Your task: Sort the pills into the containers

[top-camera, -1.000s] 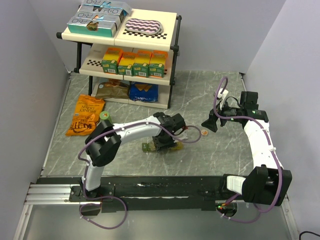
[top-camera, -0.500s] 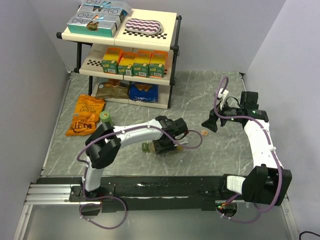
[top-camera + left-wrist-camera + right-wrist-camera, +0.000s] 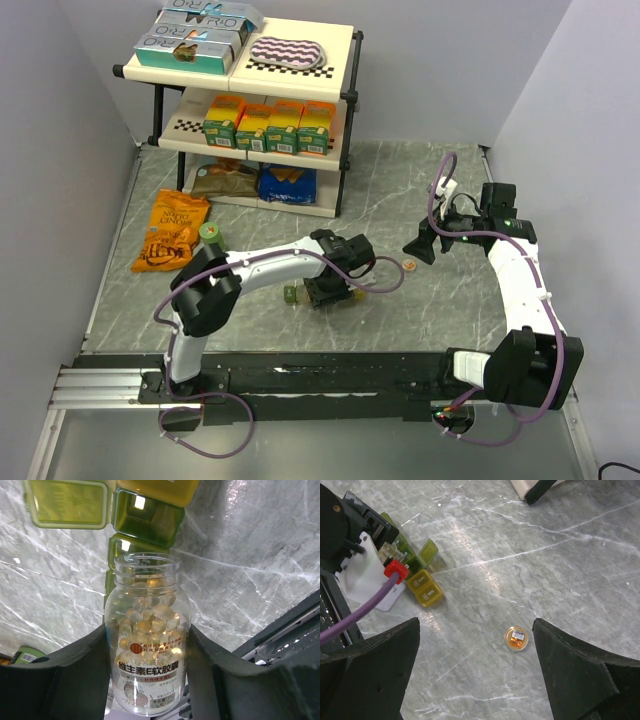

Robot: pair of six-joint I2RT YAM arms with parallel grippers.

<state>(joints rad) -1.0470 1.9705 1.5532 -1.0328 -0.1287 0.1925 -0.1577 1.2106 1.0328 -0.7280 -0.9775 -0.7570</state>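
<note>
Clamping a clear uncapped plastic bottle point(image 3: 148, 682) of pale yellow softgel pills point(image 3: 150, 616) between partly closed black fingers, the left gripper point(image 3: 148, 635) pointed the bottle's mouth at the narrow translucent green-to-yellow strip of square lidded containers point(image 3: 148, 519). The strip lay on the grey marbled table point(image 3: 250, 580) just beyond the fingertips, with one lid flipped open. Farther right, the right gripper point(image 3: 476, 630) hung with its fingers spread wide and holding nothing, and a small round orange-centred disc point(image 3: 516, 639) lay on the table beyond the gap between them.

The surface point(image 3: 560, 560) is grey with white marble veins. The containers point(image 3: 150, 520) shade from olive green to amber yellow. The clear pill bottle point(image 3: 147, 630) holds pale golden capsules point(image 3: 150, 612) and bears a white label point(image 3: 147, 672). The cable point(image 3: 355, 616) is purple.
</note>
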